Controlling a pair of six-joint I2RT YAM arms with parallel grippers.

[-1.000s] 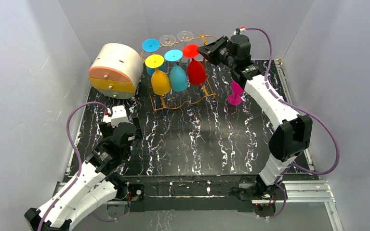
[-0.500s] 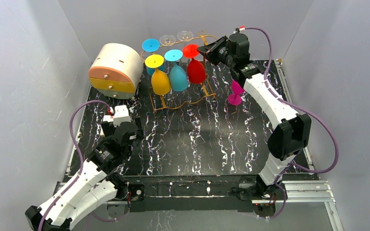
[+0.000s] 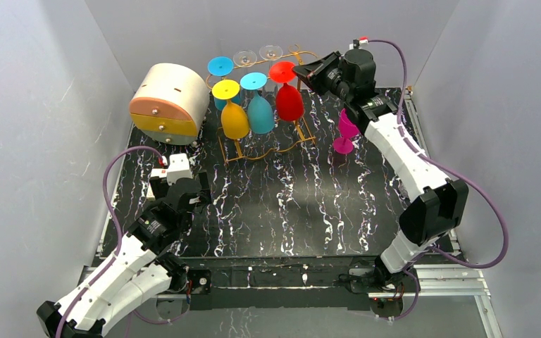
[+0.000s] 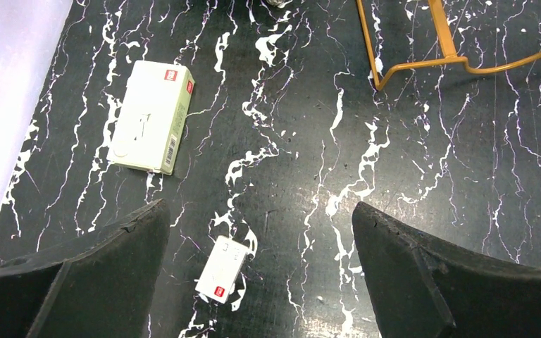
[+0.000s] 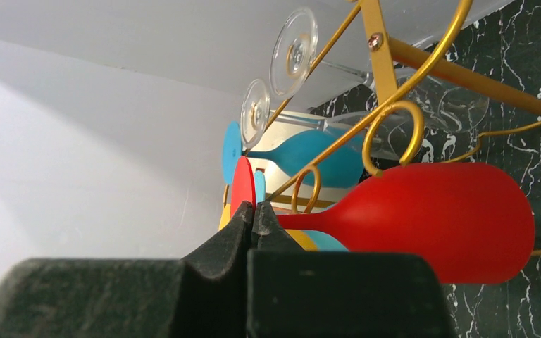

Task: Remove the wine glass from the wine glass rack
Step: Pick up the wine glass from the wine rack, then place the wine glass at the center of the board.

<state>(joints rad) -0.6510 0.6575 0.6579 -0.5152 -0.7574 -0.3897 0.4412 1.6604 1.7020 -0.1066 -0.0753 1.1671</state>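
One glass in the claw: red wine glass, hanging bowl-down with its foot uppermost, at the right front end of the rack.
Wine glass rack: golden wire frame with curled ends, standing at the far middle of the black marbled tabletop.
Right gripper: fingers pressed together on the red wine glass's stem, just below the foot disc.
Front row neighbours: yellow glass and teal glass, hanging left of the red one.
Back row: blue glass and two clear glasses, also hanging bowl-down.
Magenta glass: off the rack, on the tabletop just to its right, below the right arm.
Drawer box: round, cream and orange, just left of the rack.
Left gripper: jaws spread wide, holding nothing, above the near-left tabletop, well apart from the rack.
Below the left gripper: white carton and small white packet, lying flat and apart from each other.
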